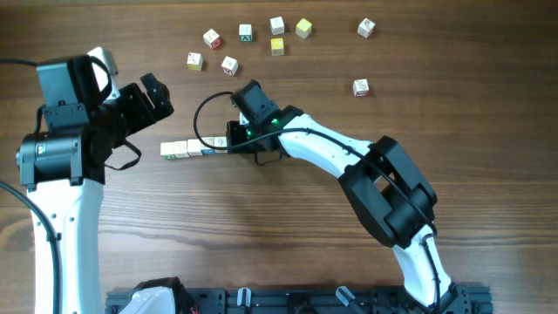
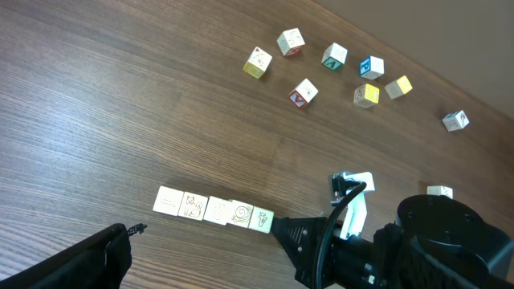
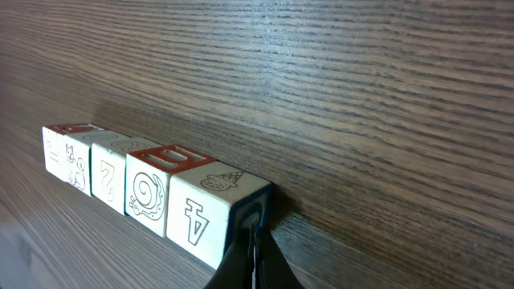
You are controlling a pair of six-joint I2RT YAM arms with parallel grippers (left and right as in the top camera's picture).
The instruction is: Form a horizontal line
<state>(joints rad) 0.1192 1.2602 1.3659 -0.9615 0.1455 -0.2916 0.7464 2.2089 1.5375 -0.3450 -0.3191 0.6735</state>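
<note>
The horizontal line is a short straight row of several white cubes lying edge to edge left of the table's centre. It also shows in the left wrist view as the row and close up in the right wrist view as the row. My right gripper is shut and holds nothing. Its closed tips rest against the right end face of the last cube, marked with a 4. From overhead the right gripper sits at the row's right end. My left gripper hangs open, above and to the left of the row, clear of it.
Several loose white and yellow cubes are scattered along the far side of the table. One cube lies at the far right and another below it. The right arm stretches across the middle right.
</note>
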